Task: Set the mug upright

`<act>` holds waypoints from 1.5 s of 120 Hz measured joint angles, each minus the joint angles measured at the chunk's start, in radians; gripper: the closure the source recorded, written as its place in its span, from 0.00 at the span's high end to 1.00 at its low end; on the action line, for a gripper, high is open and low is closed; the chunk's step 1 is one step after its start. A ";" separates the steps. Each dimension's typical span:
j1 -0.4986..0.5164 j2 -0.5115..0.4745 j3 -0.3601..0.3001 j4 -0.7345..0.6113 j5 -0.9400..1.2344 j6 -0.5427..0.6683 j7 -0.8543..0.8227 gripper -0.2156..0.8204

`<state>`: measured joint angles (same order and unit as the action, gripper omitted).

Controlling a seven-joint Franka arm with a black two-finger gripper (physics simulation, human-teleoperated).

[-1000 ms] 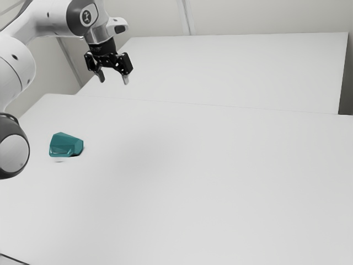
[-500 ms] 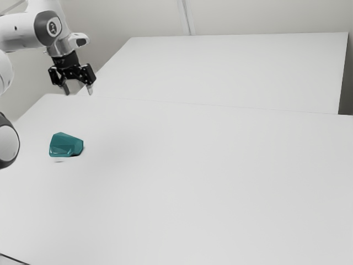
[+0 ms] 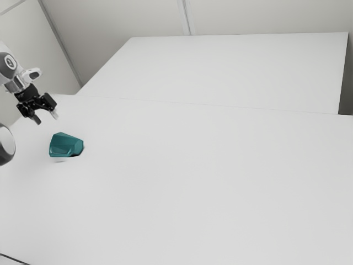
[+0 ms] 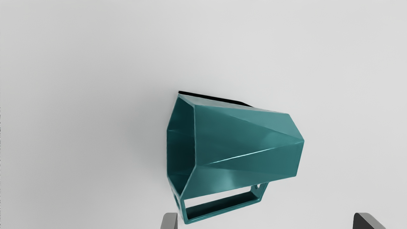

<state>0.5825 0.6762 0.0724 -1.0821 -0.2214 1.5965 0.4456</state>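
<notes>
Exterior view: one claw (image 3: 46, 117), two fingers (image 3: 37, 120) spread, hangs near one teal mug (image 3: 66, 145) lying sideways.

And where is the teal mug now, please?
The mug lies on its side on the white table, toward the exterior view's left, lower than the open jaws.

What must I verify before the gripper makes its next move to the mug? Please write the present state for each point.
1. Gripper open: ok, fingers wide apart.
2. Mug upright: not ok, it lies on its side.
3. Mug's handle visible for planning the grasp: ok.
4. Mug between the fingers: not ok, gripper is raised clear.
5. Fingers would miss the handle going down: cannot tell.
</notes>
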 joint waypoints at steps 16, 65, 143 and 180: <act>0.046 0.064 -0.013 0.058 -0.058 0.006 0.105 0.79; 0.134 0.183 -0.111 0.077 -0.125 0.114 0.391 0.79; 0.161 0.214 -0.070 0.056 -0.388 0.103 0.625 0.79; 0.168 0.146 -0.034 -0.024 -0.407 0.036 0.645 0.79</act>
<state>0.7501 0.8223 0.0385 -1.1057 -0.6282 1.6324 1.0903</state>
